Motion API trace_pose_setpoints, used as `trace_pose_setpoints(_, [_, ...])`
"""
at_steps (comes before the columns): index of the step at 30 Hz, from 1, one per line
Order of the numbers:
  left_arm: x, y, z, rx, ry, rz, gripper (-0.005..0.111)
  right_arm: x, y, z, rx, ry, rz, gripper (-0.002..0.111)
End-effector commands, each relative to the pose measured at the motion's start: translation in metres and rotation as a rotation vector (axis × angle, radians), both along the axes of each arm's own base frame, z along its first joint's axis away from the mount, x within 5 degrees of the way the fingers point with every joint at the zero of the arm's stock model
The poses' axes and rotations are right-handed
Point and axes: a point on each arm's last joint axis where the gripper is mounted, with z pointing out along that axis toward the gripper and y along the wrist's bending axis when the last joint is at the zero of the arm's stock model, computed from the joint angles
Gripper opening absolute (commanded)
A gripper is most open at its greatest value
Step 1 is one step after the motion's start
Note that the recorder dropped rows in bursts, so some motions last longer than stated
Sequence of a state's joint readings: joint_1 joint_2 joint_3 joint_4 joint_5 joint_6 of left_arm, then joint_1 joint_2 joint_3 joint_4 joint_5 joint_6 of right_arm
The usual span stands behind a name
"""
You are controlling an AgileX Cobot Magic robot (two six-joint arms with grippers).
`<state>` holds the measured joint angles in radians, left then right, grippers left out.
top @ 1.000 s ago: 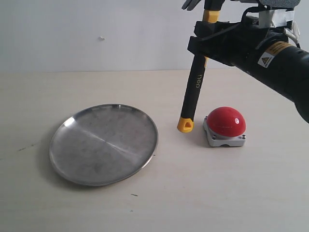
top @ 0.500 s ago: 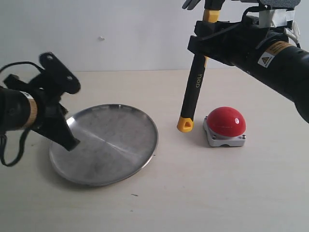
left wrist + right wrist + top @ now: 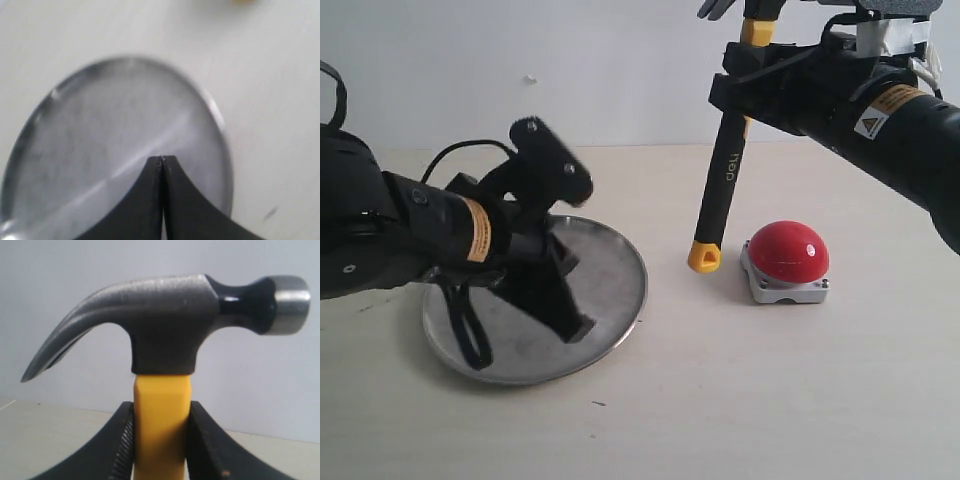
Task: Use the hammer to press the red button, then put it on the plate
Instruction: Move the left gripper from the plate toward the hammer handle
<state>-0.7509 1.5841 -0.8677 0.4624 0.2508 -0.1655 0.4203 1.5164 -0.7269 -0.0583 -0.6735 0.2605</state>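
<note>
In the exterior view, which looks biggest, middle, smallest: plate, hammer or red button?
1. plate: covers the most area.
2. hammer: about as long as the plate is wide, but thin; top cut off.
3. red button: clearly smallest.

The hammer (image 3: 725, 175) has a dark metal head (image 3: 170, 315) and a yellow and black handle. The right gripper (image 3: 161, 440) holds it up just under the head. It hangs almost straight, yellow end down, just beside the red button (image 3: 788, 250) but not touching it. The shiny round plate (image 3: 630, 295) lies flat, well apart from the button.
</note>
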Motion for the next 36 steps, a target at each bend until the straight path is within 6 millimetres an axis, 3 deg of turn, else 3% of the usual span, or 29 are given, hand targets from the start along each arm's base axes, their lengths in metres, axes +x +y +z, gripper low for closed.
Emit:
trace_pose_setpoints(1, [0.006,-0.02,0.021,-0.369,-0.064,0.027,0.0,0.0,-0.004,0.015,-0.005,-0.114,-0.038,0.0])
trace_pose_setpoints(4, [0.006,-0.025,0.027,-0.495,-0.115,0.005,0.001,0.002,-0.007,0.014,0.022,-0.087,-0.076,0.0])
trace_pose_setpoints(7, [0.004,-0.031,0.026,-0.605,-0.187,-0.067,0.01,0.001,-0.007,0.014,0.019,-0.086,-0.071,0.0])
trace_pose_setpoints(9, [0.007,-0.036,0.02,-0.645,-0.196,-0.082,0.025,0.001,-0.006,0.014,0.01,-0.091,-0.063,0.0])
trace_pose_setpoints(14, [0.015,-0.049,-0.013,-0.706,-0.184,-0.11,0.082,0.001,-0.005,0.014,0.037,-0.077,-0.048,0.0])
trace_pose_setpoints(15, [0.017,-0.051,-0.017,-0.718,-0.186,-0.113,0.086,0.0,-0.004,0.014,0.04,-0.077,-0.037,0.0])
trace_pose_setpoints(21, [0.027,-0.063,-0.025,-0.746,-0.184,-0.134,0.07,-0.001,0.0,0.015,0.053,-0.082,0.004,0.0])
trace_pose_setpoints(31, [0.04,-0.083,-0.013,-0.818,-0.176,-0.183,0.069,-0.001,0.0,0.015,0.064,-0.076,0.011,0.0])
trace_pose_setpoints(36, [0.047,-0.091,-0.023,-0.829,-0.145,-0.176,0.069,-0.002,0.001,0.015,0.065,-0.072,0.022,0.0])
